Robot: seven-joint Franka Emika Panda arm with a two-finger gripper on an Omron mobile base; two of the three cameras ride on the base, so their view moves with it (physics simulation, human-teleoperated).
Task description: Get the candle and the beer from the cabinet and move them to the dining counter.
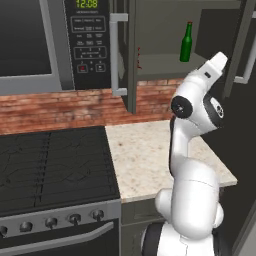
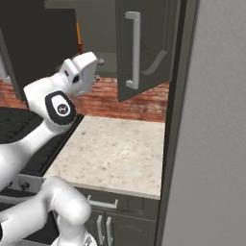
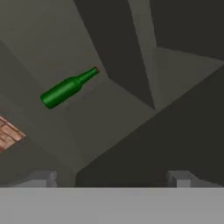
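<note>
At the far left in the left base view hangs a microwave, its green clock lit, above a black stove with a row of knobs along the front. A red brick backsplash runs behind both. Just right of the stove lies a small beige speckled counter, bare on top. Above it the cabinet stands open, its left door swung out edge-on with a pale bar handle. On the cabinet shelf the candle shows as a thin reddish sliver just past that door's edge; from the right base view its orange taper rises behind the robot's wrist. Well to the right of it on the same shelf the beer stands upright, a dark green bottle with a red cap. Lower and right of the bottle, the white arm lifts the hand toward the cabinet opening; its fingers stand spread wide apart, released, holding nothing, with the beer ahead of them, apart from both tips. The cabinet's right door hangs open beside a tall grey panel.
</note>
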